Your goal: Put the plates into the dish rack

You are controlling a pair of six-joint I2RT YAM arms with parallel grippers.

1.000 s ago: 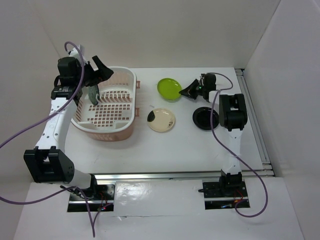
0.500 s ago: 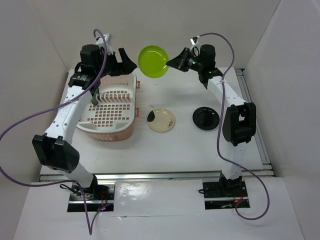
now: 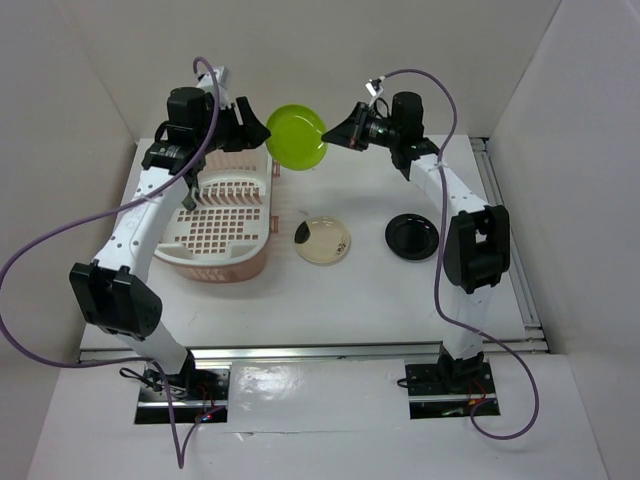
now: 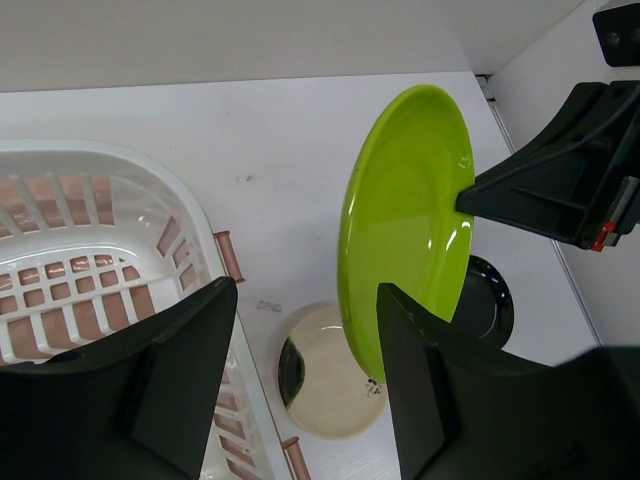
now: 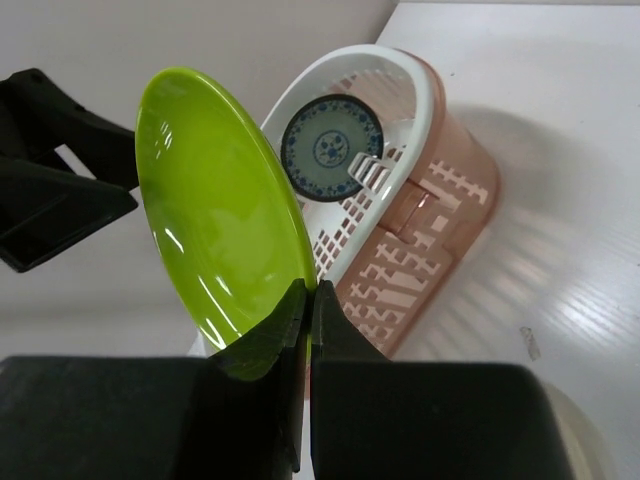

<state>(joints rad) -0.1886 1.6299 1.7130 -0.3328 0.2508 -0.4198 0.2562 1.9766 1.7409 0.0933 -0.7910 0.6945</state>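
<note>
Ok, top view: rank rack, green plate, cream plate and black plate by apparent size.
1. Rack, clearly largest.
2. Green plate, only slightly ahead; it's held up nearer the camera, so unsure.
3. Cream plate and black plate look about alike.

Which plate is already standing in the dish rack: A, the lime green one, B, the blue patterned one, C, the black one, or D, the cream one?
B: the blue patterned plate stands upright inside the dish rack, while the right gripper holds the lime green plate in the air.
</note>
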